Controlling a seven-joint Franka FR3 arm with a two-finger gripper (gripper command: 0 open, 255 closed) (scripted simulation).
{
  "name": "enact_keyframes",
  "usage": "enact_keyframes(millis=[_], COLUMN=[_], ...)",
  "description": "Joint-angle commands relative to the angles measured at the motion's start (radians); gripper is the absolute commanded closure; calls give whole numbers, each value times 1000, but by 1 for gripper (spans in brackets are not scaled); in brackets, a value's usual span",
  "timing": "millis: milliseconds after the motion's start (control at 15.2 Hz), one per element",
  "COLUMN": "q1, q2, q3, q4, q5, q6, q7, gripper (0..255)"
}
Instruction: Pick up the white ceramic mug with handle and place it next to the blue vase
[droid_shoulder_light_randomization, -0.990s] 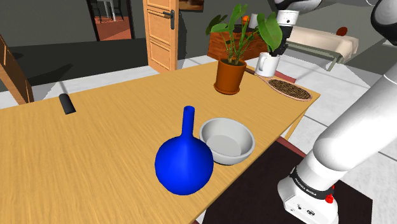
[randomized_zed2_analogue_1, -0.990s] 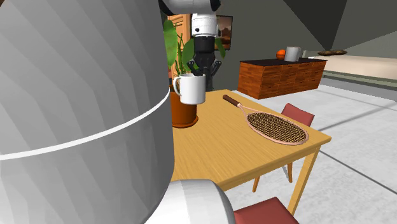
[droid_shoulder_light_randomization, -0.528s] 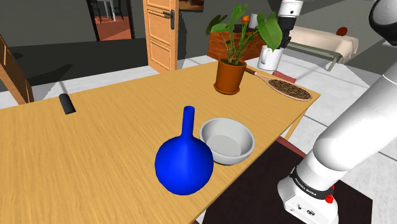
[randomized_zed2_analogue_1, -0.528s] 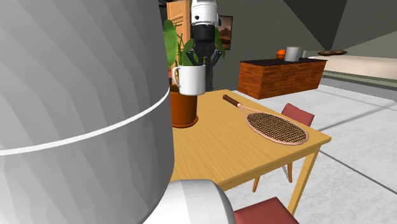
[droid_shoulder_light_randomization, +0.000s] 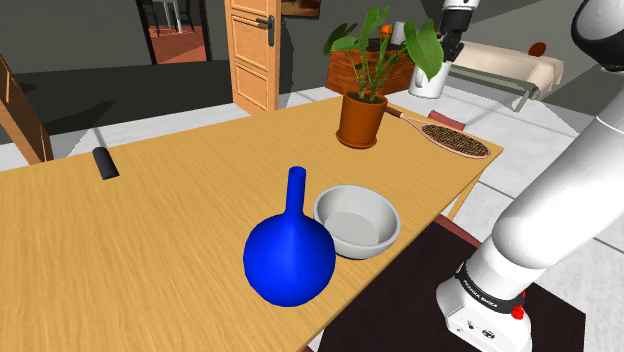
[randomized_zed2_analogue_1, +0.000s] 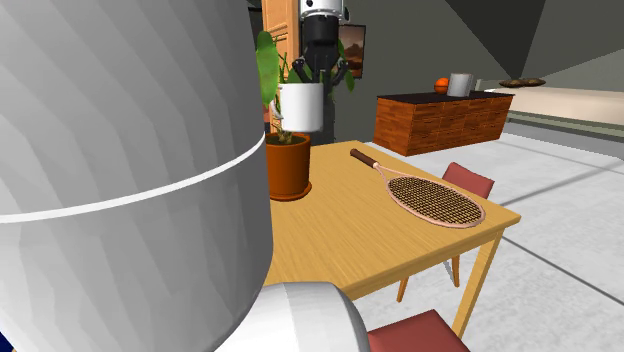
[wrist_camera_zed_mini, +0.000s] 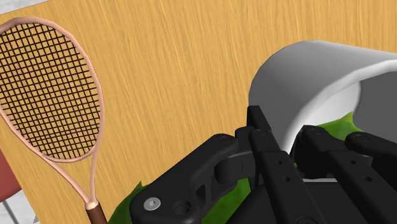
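Jaws pinched shut on rim of white mug (randomized_zed2_analogue_1: 300, 108); raised higher than second ago, well clear of worktop (droid_shoulder_light_randomization: 150, 230), beside potted plant (droid_shoulder_light_randomization: 362, 115) leaves. Lift seemingly done; carry to blue vase (droid_shoulder_light_randomization: 290, 255) next.

Wooden table (droid_shoulder_light_randomization: 150, 250) carries blue vase (droid_shoulder_light_randomization: 289, 262), grey bowl (droid_shoulder_light_randomization: 357, 222), potted plant (droid_shoulder_light_randomization: 361, 118), racket (droid_shoulder_light_randomization: 455, 139), black cylinder (droid_shoulder_light_randomization: 105, 163).

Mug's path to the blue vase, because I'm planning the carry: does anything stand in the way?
Yes. The gripper holds the mug aloft beyond the potted plant, whose leaves rise between it and the blue vase. A grey bowl sits beside the vase on the mug's side.
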Motion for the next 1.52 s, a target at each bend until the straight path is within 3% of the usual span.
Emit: enact_keyframes(millis=[0,858,1452], q1=[-2,-25,113], q2=[15,128,-53], q3=[-3,-25,118], q4=[49,363,160], q5=[6,51,14], q6=[-35,-246,-216], q7=[-6,-48,225], gripper=[255,255,255])
